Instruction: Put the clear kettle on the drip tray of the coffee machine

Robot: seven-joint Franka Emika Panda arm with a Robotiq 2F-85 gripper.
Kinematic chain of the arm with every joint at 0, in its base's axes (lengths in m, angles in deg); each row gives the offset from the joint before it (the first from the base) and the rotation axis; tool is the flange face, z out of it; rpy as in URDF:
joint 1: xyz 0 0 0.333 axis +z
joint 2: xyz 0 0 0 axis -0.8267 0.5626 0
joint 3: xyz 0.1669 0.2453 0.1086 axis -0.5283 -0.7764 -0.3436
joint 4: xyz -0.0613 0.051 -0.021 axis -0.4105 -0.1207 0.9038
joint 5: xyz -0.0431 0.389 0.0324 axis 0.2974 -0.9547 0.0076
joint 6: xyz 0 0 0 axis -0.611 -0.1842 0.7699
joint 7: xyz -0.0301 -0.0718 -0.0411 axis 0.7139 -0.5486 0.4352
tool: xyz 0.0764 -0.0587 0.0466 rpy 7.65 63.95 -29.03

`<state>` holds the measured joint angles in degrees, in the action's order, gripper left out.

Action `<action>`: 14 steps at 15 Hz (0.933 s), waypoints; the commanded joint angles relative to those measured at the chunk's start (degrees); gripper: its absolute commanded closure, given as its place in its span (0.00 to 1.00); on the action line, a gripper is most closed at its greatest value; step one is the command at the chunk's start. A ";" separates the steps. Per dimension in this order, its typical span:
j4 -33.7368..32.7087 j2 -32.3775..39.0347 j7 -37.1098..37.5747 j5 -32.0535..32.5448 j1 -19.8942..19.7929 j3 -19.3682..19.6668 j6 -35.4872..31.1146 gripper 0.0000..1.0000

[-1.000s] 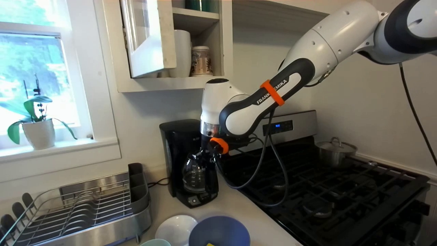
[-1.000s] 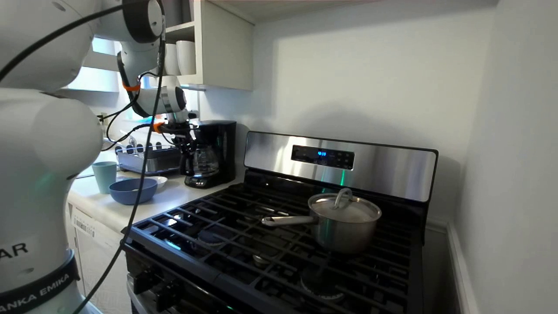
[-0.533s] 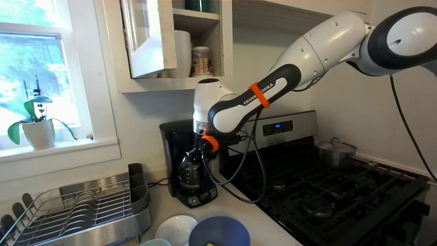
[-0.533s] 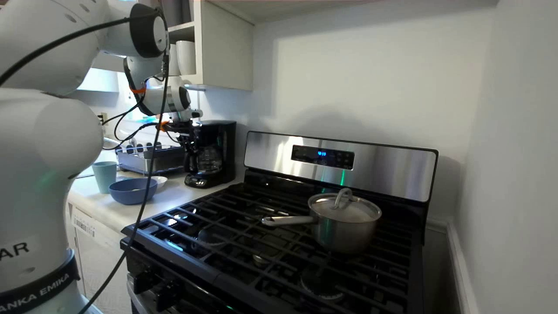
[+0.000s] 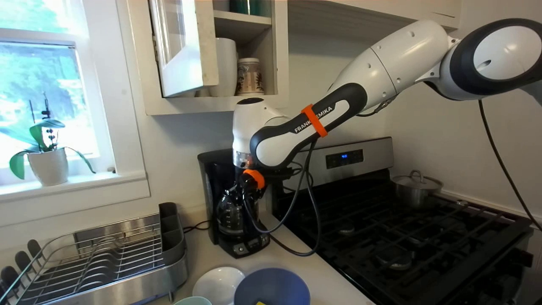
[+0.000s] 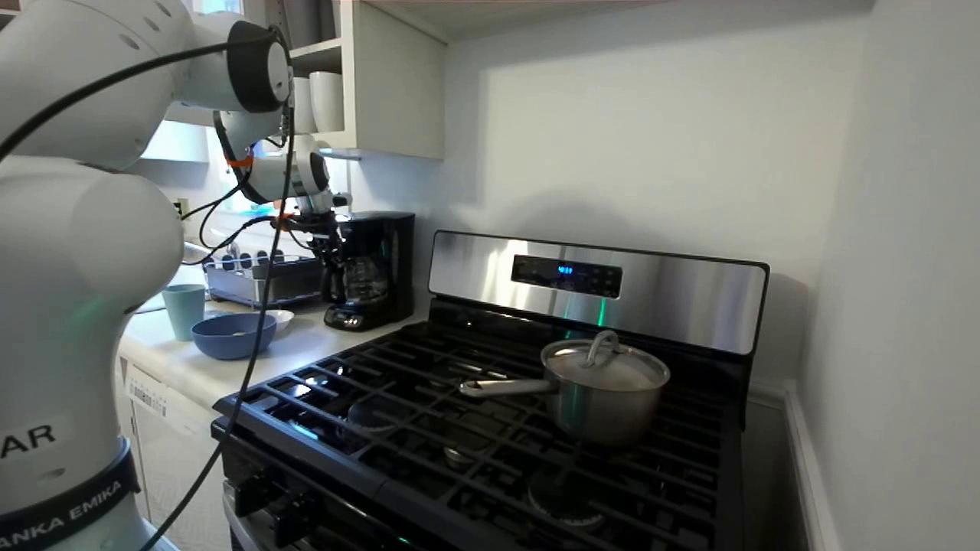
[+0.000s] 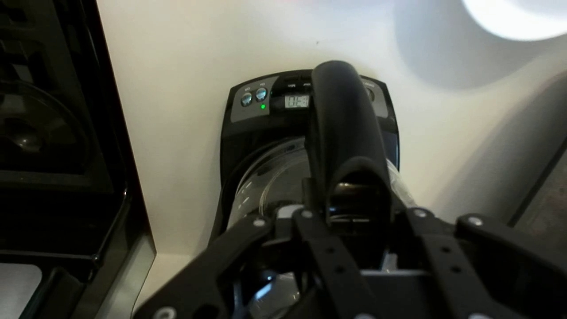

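My tool [image 7: 352, 201] is clamped on the black handle [image 7: 347, 117] of the clear kettle [image 5: 230, 216], handle pinched between the two fingers. Kettle's in the bay of the coffee machine [image 6: 400, 262], over the drip tray [image 7: 261, 127], and looks pretty upright. Can't tell if the glass actually touches the tray or hangs just above it.

Stuff around me: the stove [image 6: 429, 432] is just beside the machine, and the lidded saucepan [image 6: 609, 402] on it is well apart from me. The dish rack [image 5: 144, 281] is past the machine's opposite side. The blue bowl [image 5: 271, 284], white dish [image 5: 214, 281] and teal cup [image 6: 184, 314] share the table [image 5: 311, 267].

What's in the way is mostly me: my cables [image 5: 303, 254] dangle by the kettle, and my own finger links cover a big chunk of it in the wrist view.

Versus a second ago, my wrist and the kettle have both shifted toward the left of the frame in an exterior view, while the bowl, dish and rack stayed put.
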<state>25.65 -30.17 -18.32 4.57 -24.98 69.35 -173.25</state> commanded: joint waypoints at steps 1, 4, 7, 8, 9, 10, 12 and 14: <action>-5.07 3.67 -0.80 -1.64 0.42 1.05 2.60 0.40; -5.42 4.32 -0.83 -1.89 0.33 1.22 3.32 0.31; -5.47 4.54 -0.94 -2.64 0.13 1.23 4.43 0.10; -5.41 4.40 -1.01 -3.00 0.08 1.19 5.16 0.02; -5.27 4.15 -1.10 -3.50 -0.02 1.03 6.11 0.01; -4.89 3.71 -1.15 -3.77 -0.01 0.90 6.85 0.00; -4.11 2.82 -1.64 -4.73 -0.16 0.30 8.66 0.00; -3.59 2.25 -2.26 -5.89 -0.40 -0.38 10.01 0.00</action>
<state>22.64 -26.83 -18.73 1.62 -24.93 70.04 -166.63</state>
